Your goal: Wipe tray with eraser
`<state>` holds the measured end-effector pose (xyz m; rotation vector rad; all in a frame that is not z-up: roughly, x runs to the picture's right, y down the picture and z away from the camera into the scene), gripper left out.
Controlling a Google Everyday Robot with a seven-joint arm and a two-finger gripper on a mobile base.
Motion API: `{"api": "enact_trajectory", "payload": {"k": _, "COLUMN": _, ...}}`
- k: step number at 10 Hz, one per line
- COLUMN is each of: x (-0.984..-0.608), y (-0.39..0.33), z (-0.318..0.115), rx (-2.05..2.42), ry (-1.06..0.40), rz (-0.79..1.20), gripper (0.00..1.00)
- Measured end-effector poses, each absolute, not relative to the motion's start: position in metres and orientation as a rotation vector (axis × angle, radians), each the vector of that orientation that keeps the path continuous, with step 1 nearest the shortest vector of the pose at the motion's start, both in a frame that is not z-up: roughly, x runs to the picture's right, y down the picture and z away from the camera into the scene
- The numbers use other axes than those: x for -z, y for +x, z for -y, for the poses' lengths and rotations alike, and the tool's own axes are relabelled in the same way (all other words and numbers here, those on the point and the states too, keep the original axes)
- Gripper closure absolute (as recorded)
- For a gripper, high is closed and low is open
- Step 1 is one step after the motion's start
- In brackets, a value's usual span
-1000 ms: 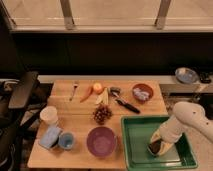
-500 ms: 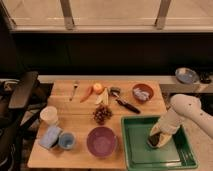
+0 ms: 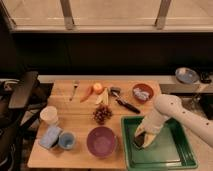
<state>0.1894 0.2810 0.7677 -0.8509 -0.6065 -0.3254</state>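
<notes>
The green tray (image 3: 176, 153) lies at the front right of the wooden table. My white arm reaches in from the right, and my gripper (image 3: 143, 137) is down inside the tray's left half. The dark eraser (image 3: 139, 140) sits between the gripper's fingers. The gripper's end is closed on the eraser.
A purple bowl (image 3: 101, 141) stands just left of the tray. A black-handled utensil (image 3: 125, 103) lies behind the tray, with grapes (image 3: 102, 113), a banana, an orange and a carrot (image 3: 86, 92) nearby. A red bowl (image 3: 142, 92), white cup (image 3: 49, 115), blue cup (image 3: 66, 140) and blue sponge (image 3: 50, 136) are also on the table.
My arm has swung left across the tray, carrying the gripper and eraser from the tray's middle toward its left half.
</notes>
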Motion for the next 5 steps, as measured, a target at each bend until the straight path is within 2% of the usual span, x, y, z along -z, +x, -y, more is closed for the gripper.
{"api": "enact_trajectory", "payload": {"k": 5, "x": -0.747, "y": 0.217, "z": -0.301, "rx": 0.261, "ry": -0.863, "rz": 0.587, "gripper": 0.98}}
